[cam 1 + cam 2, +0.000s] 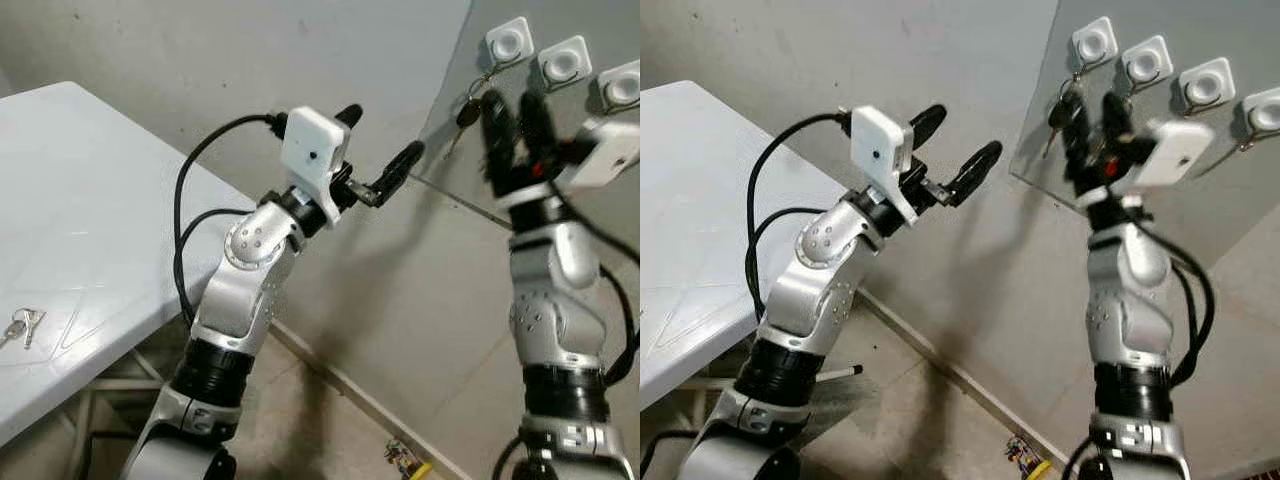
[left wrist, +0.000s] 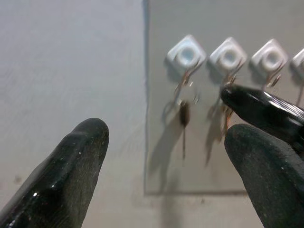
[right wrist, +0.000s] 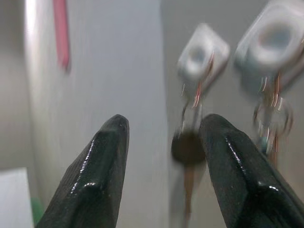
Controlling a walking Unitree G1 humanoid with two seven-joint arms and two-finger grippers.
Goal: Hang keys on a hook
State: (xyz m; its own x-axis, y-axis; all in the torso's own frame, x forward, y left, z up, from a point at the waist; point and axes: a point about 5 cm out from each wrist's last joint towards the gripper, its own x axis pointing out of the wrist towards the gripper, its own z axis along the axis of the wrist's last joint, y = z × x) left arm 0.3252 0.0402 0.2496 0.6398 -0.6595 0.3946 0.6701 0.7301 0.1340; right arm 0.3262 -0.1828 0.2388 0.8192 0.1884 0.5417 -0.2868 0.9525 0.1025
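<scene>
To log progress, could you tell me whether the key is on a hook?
On: the key dangles from the leftmost hook, right hand open.

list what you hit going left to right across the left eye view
keys on the table → white table → left gripper → hanging key → right gripper → right-most hook at the edge

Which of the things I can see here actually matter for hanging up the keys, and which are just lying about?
Part of the job:
- keys hanging from the leftmost hook
- row of white hooks on the wall panel
- right gripper, open, raised by the keys

Just lying about:
- second bunch of keys on the white table
- small yellow object on the floor
- left gripper, open, raised in mid-air
</scene>
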